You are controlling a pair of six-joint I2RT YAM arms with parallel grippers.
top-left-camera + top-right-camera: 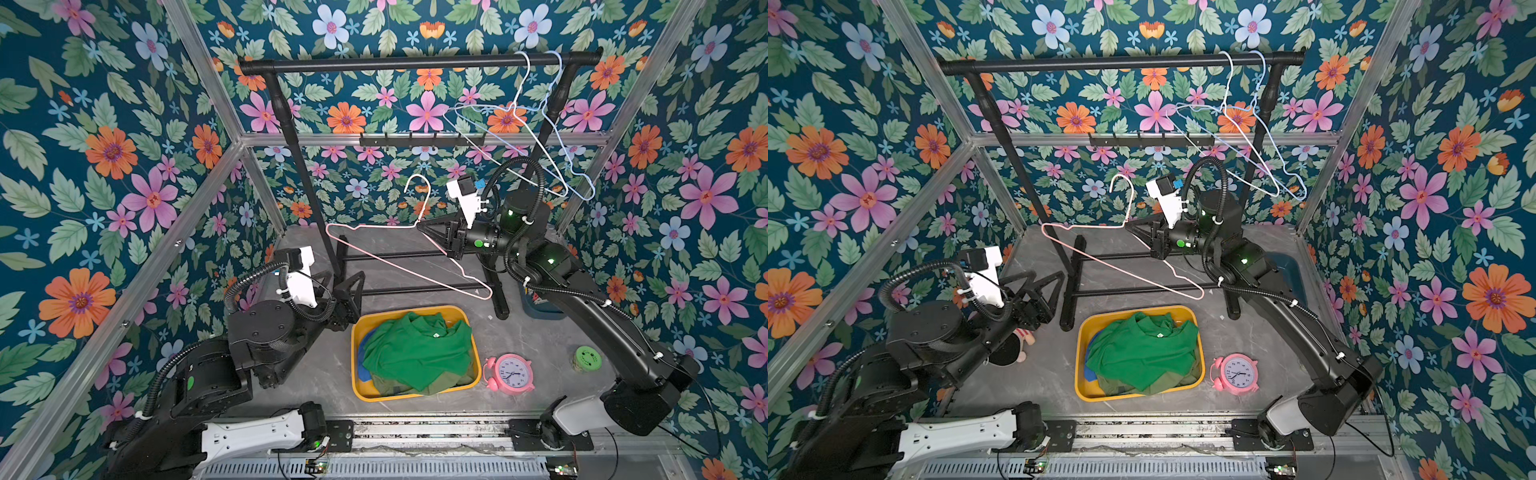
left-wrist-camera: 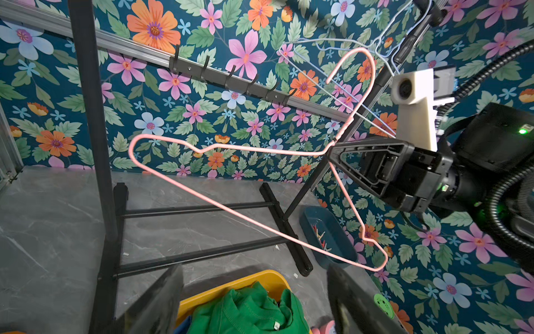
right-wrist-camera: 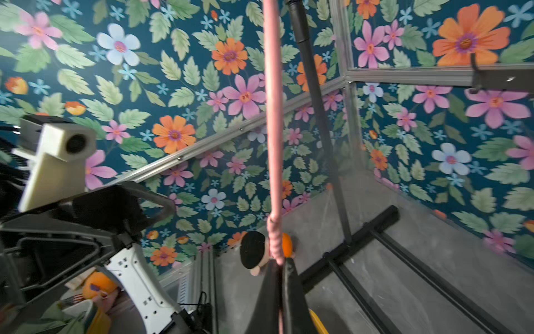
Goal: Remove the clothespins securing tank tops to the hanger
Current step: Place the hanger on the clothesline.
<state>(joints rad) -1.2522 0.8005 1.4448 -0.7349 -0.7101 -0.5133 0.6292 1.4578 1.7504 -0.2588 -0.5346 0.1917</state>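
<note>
A bare pink wire hanger (image 1: 386,227) (image 1: 1092,227) (image 2: 260,149) (image 3: 273,115) hangs tilted in the air in front of the rack. My right gripper (image 1: 419,227) (image 1: 1127,226) (image 2: 331,151) (image 3: 278,266) is shut on its twisted neck. The tank tops lie heaped in a yellow bin (image 1: 357,361) (image 1: 1077,374): bright green (image 1: 419,349) (image 1: 1142,349) (image 2: 251,312) on top, a blue edge (image 1: 1089,372) and olive (image 1: 453,380) beneath. Clothespins (image 2: 321,237) lie in a dark blue tray (image 2: 335,231). My left gripper (image 1: 347,280) (image 1: 1044,276) (image 2: 254,289) stands open and empty, behind the bin's left corner.
A black clothes rack (image 1: 415,63) spans the back, with a white and a light blue wire hanger (image 1: 540,137) at its right end. A hook rail (image 1: 419,140) runs along the back wall. A pink alarm clock (image 1: 510,374) and a green round pot (image 1: 587,358) stand right of the bin.
</note>
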